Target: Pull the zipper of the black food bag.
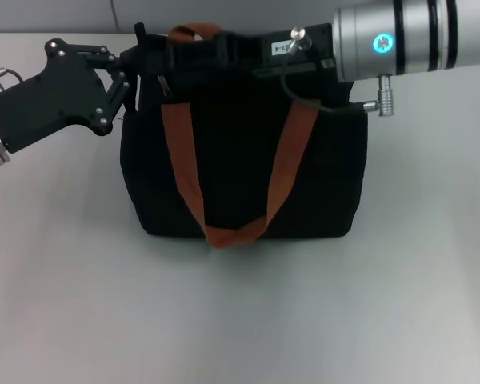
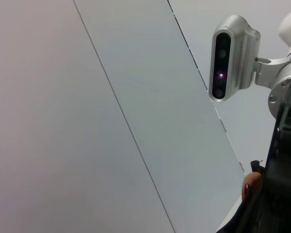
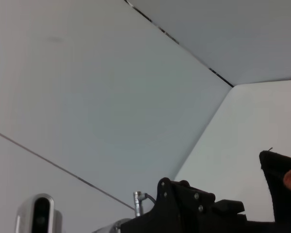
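Observation:
The black food bag [image 1: 240, 180] stands upright in the middle of the table, its orange-brown straps [image 1: 184, 172] hanging down the front. A small grey zipper pull tab [image 1: 164, 86] hangs near the bag's top left edge. My left gripper [image 1: 132, 68] is at the bag's top left corner. My right gripper [image 1: 200, 52] reaches in from the right and lies over the bag's top, hiding the zip track. In the right wrist view the left gripper [image 3: 199, 208] shows beside the bag's corner [image 3: 279, 170].
The grey table [image 1: 240, 320] lies in front of and beside the bag. A wall of pale panels [image 2: 111, 121] stands behind. The right wrist's silver camera [image 2: 230, 58] shows in the left wrist view.

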`<action>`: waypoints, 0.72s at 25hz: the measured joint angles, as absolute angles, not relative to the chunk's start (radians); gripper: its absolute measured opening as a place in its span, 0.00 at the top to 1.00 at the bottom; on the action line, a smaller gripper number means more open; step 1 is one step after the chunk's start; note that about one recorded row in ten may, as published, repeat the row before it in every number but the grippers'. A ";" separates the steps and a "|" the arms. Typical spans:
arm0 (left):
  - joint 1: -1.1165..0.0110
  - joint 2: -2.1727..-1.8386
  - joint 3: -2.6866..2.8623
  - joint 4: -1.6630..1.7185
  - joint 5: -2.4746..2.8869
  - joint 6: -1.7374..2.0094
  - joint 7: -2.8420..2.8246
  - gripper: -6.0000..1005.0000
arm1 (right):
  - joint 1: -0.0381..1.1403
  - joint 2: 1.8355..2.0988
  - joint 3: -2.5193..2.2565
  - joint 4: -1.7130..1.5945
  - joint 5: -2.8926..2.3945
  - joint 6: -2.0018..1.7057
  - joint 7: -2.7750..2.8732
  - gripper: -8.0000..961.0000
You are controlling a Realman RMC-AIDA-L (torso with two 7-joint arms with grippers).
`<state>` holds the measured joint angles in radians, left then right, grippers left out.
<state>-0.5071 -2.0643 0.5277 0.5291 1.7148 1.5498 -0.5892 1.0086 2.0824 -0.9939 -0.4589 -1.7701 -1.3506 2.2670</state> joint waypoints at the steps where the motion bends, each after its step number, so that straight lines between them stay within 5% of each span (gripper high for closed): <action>1: -0.507 -2.064 0.528 0.529 1.715 1.550 -0.589 0.97 | 1.009 2.082 -0.994 -0.459 -1.770 -1.351 2.267 0.21; 5: -0.509 -2.065 0.527 0.529 1.715 1.550 -0.590 0.97 | 1.018 2.085 -1.001 -0.458 -1.770 -1.334 2.264 0.21; 18: -0.523 -2.065 0.528 0.530 1.715 1.554 -0.613 0.97 | 1.026 2.085 -1.030 -0.452 -1.774 -1.303 2.266 0.56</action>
<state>-0.5232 -2.0652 0.5283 0.5303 1.7150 1.5539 -0.6131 1.0262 2.0847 -1.0298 -0.4515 -1.7737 -1.3034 2.2657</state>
